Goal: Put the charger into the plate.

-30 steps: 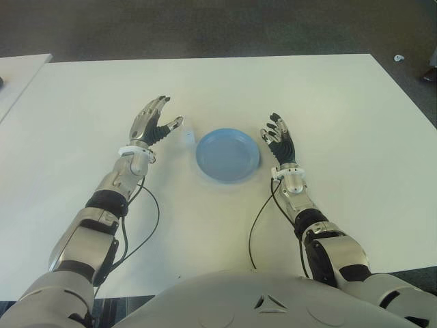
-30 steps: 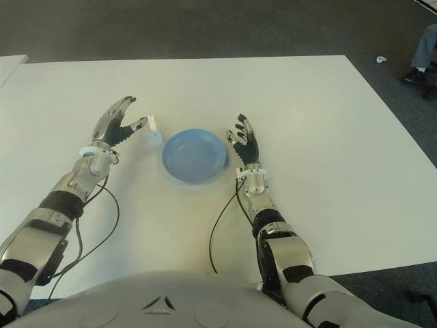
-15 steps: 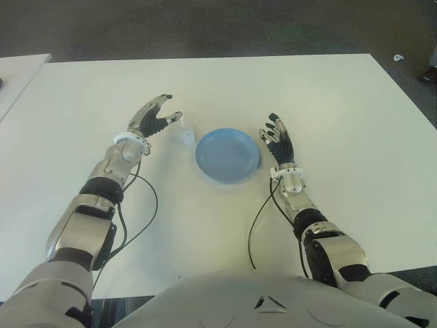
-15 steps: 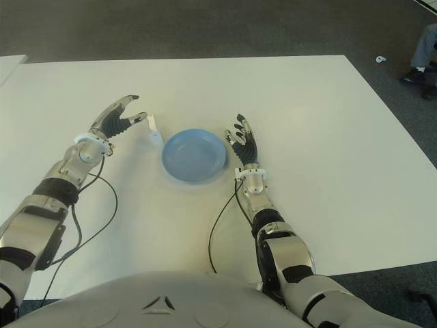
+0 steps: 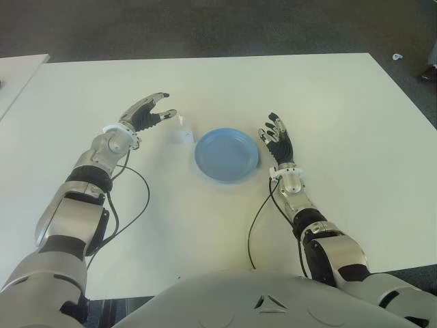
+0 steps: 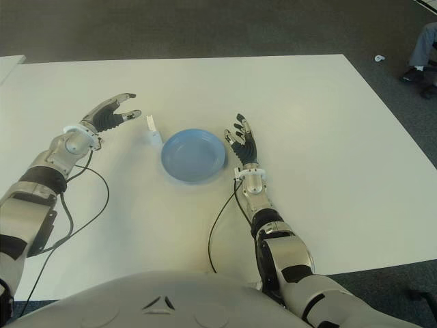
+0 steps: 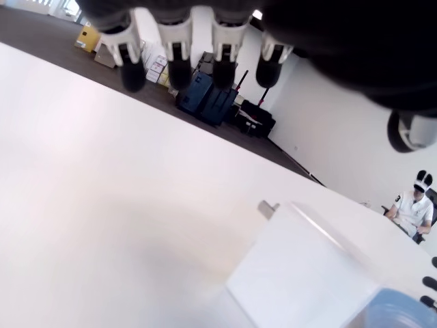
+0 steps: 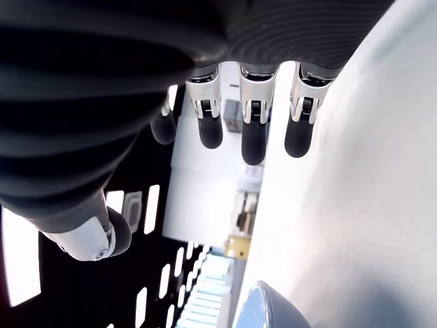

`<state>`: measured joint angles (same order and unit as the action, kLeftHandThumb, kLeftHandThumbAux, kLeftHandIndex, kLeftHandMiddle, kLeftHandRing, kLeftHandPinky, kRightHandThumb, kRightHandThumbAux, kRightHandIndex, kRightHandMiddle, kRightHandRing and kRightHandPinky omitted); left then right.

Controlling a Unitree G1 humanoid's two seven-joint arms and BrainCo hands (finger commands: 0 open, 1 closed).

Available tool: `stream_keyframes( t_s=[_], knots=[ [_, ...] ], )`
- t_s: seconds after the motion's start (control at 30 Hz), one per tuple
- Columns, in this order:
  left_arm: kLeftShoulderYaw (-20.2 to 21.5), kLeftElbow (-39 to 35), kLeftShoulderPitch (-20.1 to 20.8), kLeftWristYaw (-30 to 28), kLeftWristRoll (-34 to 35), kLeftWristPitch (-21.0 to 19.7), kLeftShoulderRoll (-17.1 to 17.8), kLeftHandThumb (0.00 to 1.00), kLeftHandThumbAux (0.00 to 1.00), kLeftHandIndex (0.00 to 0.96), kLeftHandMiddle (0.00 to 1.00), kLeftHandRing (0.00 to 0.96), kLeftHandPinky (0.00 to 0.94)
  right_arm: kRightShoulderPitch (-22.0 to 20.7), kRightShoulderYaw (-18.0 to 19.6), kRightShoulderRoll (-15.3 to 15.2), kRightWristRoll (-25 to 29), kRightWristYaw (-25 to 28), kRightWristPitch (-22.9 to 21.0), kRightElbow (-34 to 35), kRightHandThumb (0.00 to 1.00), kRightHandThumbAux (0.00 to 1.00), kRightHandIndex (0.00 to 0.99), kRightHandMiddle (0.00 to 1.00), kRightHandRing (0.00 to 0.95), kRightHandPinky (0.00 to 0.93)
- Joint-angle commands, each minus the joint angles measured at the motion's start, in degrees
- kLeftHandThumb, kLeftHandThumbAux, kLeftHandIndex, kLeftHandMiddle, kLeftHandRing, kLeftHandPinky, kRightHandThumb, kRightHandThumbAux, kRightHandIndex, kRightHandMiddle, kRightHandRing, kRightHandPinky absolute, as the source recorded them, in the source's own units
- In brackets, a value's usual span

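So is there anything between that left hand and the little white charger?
No. In the eye views only bare table separates the open left hand from the charger.

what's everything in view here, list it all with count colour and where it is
charger: one, white, on the table just left of the plate, not in it, held by neither hand
plate: one, blue, on the table between the two hands, nothing in it
table: one, white, fills most of the view
second table: one, white, only a corner at the far left
cables: two, black, trailing from each forearm over the table
person: one, seated in the background of the left wrist view
left hand: one, silver and black, fingers spread, left of the charger, apart from it
right hand: one, silver and black, fingers spread, just right of the plate
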<state>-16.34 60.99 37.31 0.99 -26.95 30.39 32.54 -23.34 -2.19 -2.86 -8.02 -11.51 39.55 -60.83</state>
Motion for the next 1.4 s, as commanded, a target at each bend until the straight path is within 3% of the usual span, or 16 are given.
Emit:
stream_keyframes(
  t_s=[0.03, 0.3, 0.63, 1.0, 1.4],
  knots=[
    [-2.24, 3.14, 1.78, 0.03, -2.67, 1.08, 0.05, 0.349, 0.176, 0.0, 0.0, 0.0, 0.0, 7.48, -0.51, 1.85, -0.52, 0.33, -6.24, -5.77, 0.0, 0.609, 0.036, 0.101, 0.123, 0.168],
    [-6.34, 9.64, 5.19, 5.11, -7.72, 2.9, 0.36, 0.368, 0.171, 0.0, 0.0, 0.0, 0.0, 7.6, -0.56, 1.91, -0.59, 0.33, -6.31, -5.67, 0.0, 0.62, 0.032, 0.094, 0.118, 0.168],
    [-11.29, 12.43, 7.17, 11.62, -13.41, 4.73, 2.04, 0.369, 0.133, 0.0, 0.0, 0.0, 0.0, 7.98, -0.68, 1.97, -0.74, 0.12, -6.01, -5.2, 0.0, 0.634, 0.025, 0.095, 0.125, 0.179],
    [-15.55, 13.03, 7.59, 16.96, -17.48, 4.07, 2.75, 0.369, 0.117, 0.0, 0.0, 0.0, 0.0, 7.97, -0.97, 1.96, -1.11, -0.49, -5.77, -5.05, 0.0, 0.631, 0.021, 0.103, 0.139, 0.198],
    [-17.88, 13.14, 7.32, 18.73, -19.43, 2.44, 2.56, 0.35, 0.117, 0.0, 0.0, 0.0, 0.0, 7.62, -0.97, 2.02, -1.67, -0.99, -5.92, -5.27, 0.0, 0.64, 0.003, 0.116, 0.161, 0.22]
  ],
)
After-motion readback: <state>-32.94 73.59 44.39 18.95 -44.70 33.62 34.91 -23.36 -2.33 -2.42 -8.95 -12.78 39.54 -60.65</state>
